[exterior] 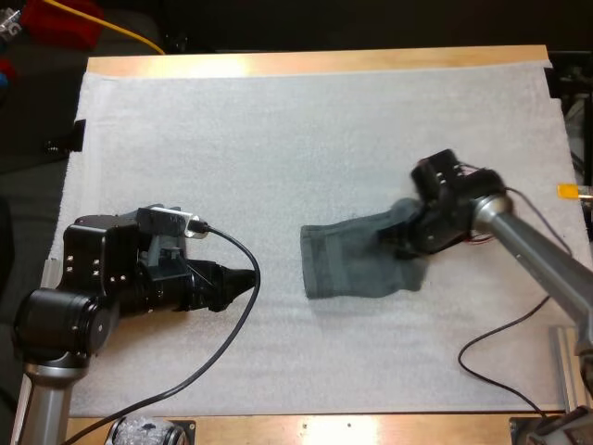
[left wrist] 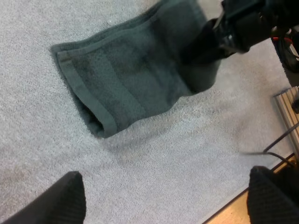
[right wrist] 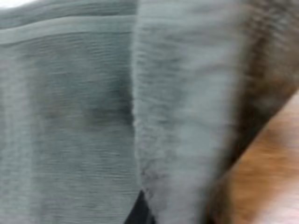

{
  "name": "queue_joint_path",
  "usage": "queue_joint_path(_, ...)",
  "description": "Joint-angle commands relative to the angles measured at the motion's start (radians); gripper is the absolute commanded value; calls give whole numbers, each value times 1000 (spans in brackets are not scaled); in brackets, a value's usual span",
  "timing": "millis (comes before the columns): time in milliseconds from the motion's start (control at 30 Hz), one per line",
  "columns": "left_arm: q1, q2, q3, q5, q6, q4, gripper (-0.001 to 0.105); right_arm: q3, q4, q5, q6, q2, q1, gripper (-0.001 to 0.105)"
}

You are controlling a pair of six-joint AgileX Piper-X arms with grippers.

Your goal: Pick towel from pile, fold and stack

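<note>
Bring spread-apart left tool [exterior: 239, 281] to towel [exterior: 357, 261] end nearer tabletop [exterior: 306, 63] left edge, pull taut against right tool [exterior: 408, 237] (grip: cannot tell).

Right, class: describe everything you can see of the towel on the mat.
The towel is dark grey-green terry cloth with a hemmed border, and it looks folded double into a rough rectangle. It lies mostly flat on the white mat, right of centre. Its right end rises, bunched, where the right gripper meets it.

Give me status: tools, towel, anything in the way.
Left tool open, short of the dark grey-green cloth towel. Right tool at towel's right end. Only white mat in between.
</note>
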Motion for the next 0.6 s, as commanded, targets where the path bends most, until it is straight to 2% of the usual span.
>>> queue_joint_path(0, -4, -2, -8, 13, -8, 6, 69, -7, -21, -21, 21, -8, 17, 2)
queue_joint_path(233, -4, -2, -8, 45, -8, 6, 69, -4, -171, -33, 166, -8, 110, 2)
queue_joint_path(400, -4, -2, -8, 50, -8, 6, 69, -4, -201, -42, 216, 22, 137, 2)
queue_joint_path(567, -4, -2, -8, 50, -8, 6, 69, -4, -200, -70, 225, 67, 141, 2)
